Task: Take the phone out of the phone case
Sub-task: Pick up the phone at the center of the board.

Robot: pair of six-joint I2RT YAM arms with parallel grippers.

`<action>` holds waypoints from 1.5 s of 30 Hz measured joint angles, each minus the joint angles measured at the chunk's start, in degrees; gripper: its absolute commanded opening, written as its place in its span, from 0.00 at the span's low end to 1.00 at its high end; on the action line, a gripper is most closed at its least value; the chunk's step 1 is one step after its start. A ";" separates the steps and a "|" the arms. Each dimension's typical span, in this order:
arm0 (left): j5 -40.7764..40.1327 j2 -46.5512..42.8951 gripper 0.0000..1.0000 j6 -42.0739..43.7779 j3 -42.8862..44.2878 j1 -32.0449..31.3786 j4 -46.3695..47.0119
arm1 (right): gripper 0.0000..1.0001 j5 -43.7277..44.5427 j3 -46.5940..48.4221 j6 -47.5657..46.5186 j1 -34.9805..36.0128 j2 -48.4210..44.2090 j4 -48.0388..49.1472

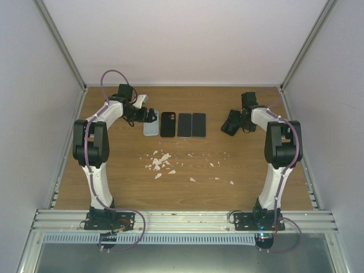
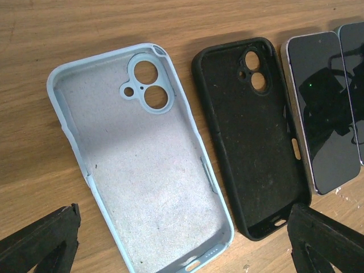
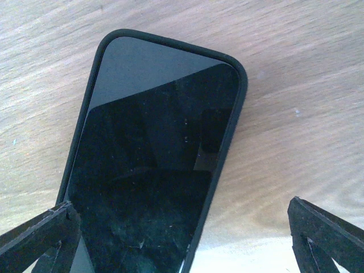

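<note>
Below right fingers (image 3: pixel 34 233), phone (image 3: pixel 153 165) angled up-right.

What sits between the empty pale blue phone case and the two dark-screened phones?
An empty black silicone phone case, inside up; the left wrist view shows it clearly.

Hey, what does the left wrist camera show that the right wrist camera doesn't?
Only left wrist: an empty light blue case and an empty black case side by side, insides up, with phones to their right. Only right wrist: a cased phone close up, screen up, dark rim around it. Both: wooden table, and an open gripper, the left gripper in one, the right gripper in the other.
</note>
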 measured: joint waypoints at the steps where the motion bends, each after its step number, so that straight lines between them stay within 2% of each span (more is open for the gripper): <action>1: 0.02 0.00 0.99 -0.04 -0.09 0.00 0.00 | 1.00 -0.48 0.79 0.09 0.02 0.74 -0.46; 10: 0.04 0.00 0.99 -0.17 -0.68 0.15 0.07 | 0.99 -4.55 10.05 -2.05 0.46 7.50 -2.10; 17: 0.22 0.00 0.99 -0.15 -0.68 0.17 0.11 | 1.00 -5.25 18.18 -13.77 3.58 13.00 -5.25; 23: 0.33 -0.02 0.99 -0.15 -0.68 0.22 0.11 | 1.00 -3.65 15.28 -25.81 5.95 12.15 -3.45; 27: 0.48 -0.07 0.99 -0.15 -0.68 0.22 0.09 | 0.99 -5.51 11.65 -30.51 5.81 10.19 -1.44; 39: 0.04 -2.45 0.99 0.15 -0.07 0.22 0.02 | 0.70 -9.38 3.80 -38.77 5.44 5.81 2.47; 45: 0.68 -4.87 0.99 1.66 0.42 0.22 0.31 | 0.57 -10.51 1.11 -44.00 5.11 3.32 1.14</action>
